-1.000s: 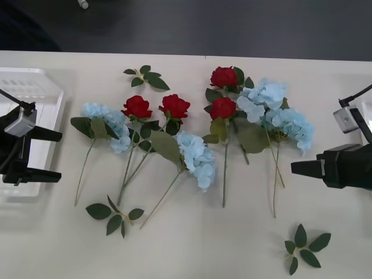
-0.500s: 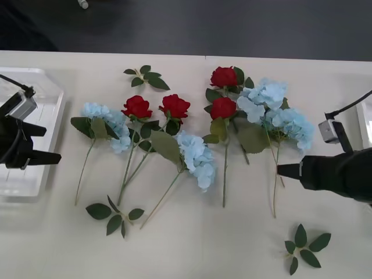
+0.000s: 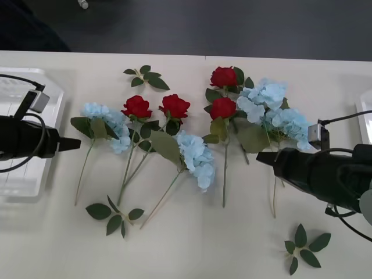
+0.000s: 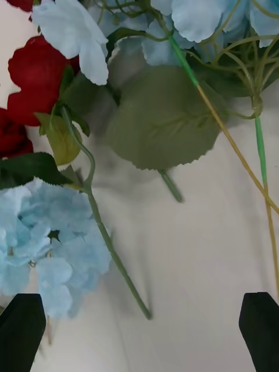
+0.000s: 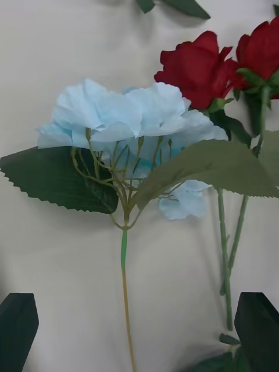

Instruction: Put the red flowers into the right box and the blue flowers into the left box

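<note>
Two black grippers close in on a scatter of artificial flowers on the pale table [image 3: 192, 244], none boxed yet. Left gripper [image 5: 136, 331] hangs w/ fingers spread wide, nothing between them, pointing at the leftmost of the blue flowers [image 5: 125, 125]; its thin green-to-yellow stem [image 5: 125, 290] runs straight toward the gap. Right gripper [image 4: 142, 331] is likewise wide apart & empty, near the stems of the right-hand blue cluster [image 3: 290, 125]; in the front view the arm covers part of those stems.

Layout, front view: red flowers [image 3: 137, 106] lie in two pairs, one left of centre, one [image 3: 223, 108] right of centre, stems tangled w/ leaves & a third hydrangea [image 3: 196, 157] between. Left box [image 3: 49, 125] sits at the table's left edge, beside the left arm; right box [image 3: 361, 110] shows as a white rim at the far right. Loose leaf sprigs [image 3: 114, 214] lie apart from the blooms.

Handling, as judged: flowers look very light, heads soft & crushable, petals prob. fabric. Stems thin, likely wire-cored, so stiff enough to lift by. Best hold is mid-stem, just below the head's leaves, not on petals. Thin stem lying flat on the table could slip out of a loose pinch; overlapping leaves may drag a neighbour along.
</note>
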### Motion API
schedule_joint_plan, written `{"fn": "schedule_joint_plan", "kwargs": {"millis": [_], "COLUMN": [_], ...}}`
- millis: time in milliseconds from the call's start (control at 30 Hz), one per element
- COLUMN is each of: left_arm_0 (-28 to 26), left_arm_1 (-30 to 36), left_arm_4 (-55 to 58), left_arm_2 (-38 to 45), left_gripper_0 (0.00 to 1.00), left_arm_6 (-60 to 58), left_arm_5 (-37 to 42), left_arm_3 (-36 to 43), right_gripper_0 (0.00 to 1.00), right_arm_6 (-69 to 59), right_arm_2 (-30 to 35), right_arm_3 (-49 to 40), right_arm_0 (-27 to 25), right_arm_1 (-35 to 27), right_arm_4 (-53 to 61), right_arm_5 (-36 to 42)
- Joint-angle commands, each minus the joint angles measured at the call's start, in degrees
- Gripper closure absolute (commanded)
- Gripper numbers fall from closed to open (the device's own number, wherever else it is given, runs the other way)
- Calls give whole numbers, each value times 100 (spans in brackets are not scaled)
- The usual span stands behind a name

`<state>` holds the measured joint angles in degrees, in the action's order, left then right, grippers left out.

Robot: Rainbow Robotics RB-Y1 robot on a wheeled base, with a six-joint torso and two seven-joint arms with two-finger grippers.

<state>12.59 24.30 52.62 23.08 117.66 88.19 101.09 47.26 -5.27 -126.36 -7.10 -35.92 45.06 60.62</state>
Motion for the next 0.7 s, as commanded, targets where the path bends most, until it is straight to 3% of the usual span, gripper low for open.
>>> {"fn": "schedule_joint_plan", "kwargs": {"millis": [33, 400, 700], "left_arm_0": [209, 631, 894], "left_arm_1": [22, 22, 22], "left_arm_4": [-499, -1008, -1000], "left_arm_2": [-401, -1166, -1412], "left_gripper_0": [0, 0, 0], "left_arm_6": [-674, -780, -683], "left_arm_5": [-127, -654, -1146], "left_arm_3": [25, -872, -1698], "right_gripper_0": [1, 1, 1], "right_arm_6": [-823, -2370, -3126], "right_arm_2": [-9, -9, -475], "right_arm_3": [-117, 261, 991], "right_arm_0": [253, 947, 1492], "right_arm_1": [155, 76, 129], "right_arm_4": [-384, -1131, -1861], "right_arm_5": [82, 1119, 1620]}}
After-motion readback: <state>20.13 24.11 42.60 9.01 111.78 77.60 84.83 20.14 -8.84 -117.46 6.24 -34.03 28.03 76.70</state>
